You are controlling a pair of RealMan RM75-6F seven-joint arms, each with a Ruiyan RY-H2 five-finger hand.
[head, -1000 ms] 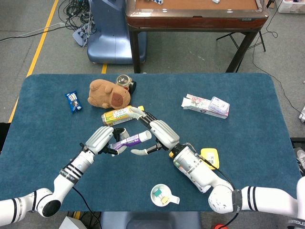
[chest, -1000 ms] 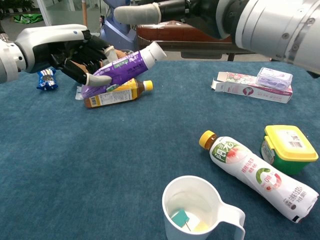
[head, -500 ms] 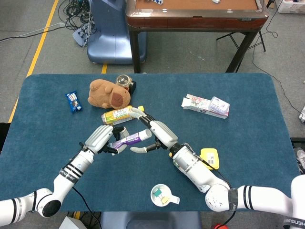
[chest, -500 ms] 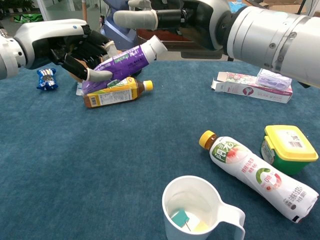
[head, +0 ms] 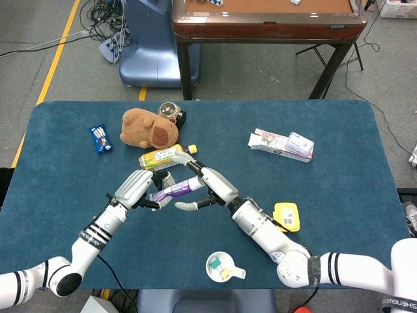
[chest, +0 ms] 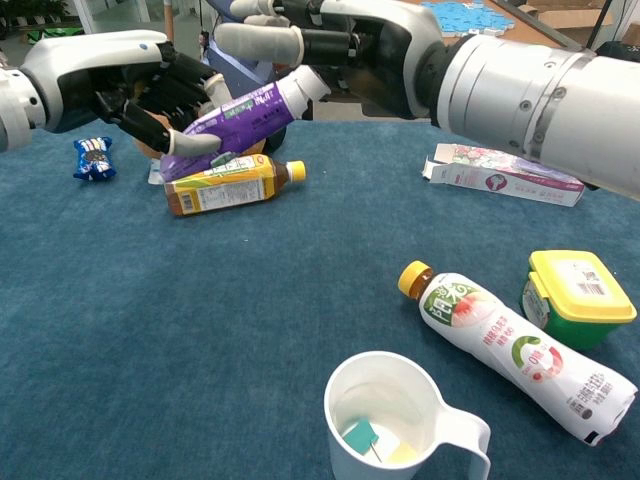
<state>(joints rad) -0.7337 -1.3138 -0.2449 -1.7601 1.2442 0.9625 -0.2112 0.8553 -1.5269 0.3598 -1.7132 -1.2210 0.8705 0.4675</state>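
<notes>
1. The left hand [chest: 140,85] grips a purple plastic tube with a white cap [chest: 240,112], fingers wrapped round its lower end, and holds it tilted above the blue felt table [head: 65,169], cap pointing right and up.

2. Over the last second the right hand [chest: 330,35] has moved further left toward the tube's cap. Its fingers, spread and holding nothing a second ago, now sit at the white cap end; in the head view the right hand [head: 208,186] touches the cap, though a firm grip cannot be confirmed.

3. The tube itself has barely shifted: slightly higher and further left, still clear of the table.

4. Judged from this, the two hands are meeting on the tube, either to pass it across or to work the cap.

5. Directly below and just behind lies a yellow-labelled tea bottle on its side [chest: 225,183], untouched, with a brown plush capybara toy [head: 148,128] beyond it.

6. Nearer on the right, a white drink bottle with an orange cap [chest: 510,345] lies beside a yellow-lidded green tub [chest: 578,295]; a white mug [chest: 395,415] stands nearest.
</notes>
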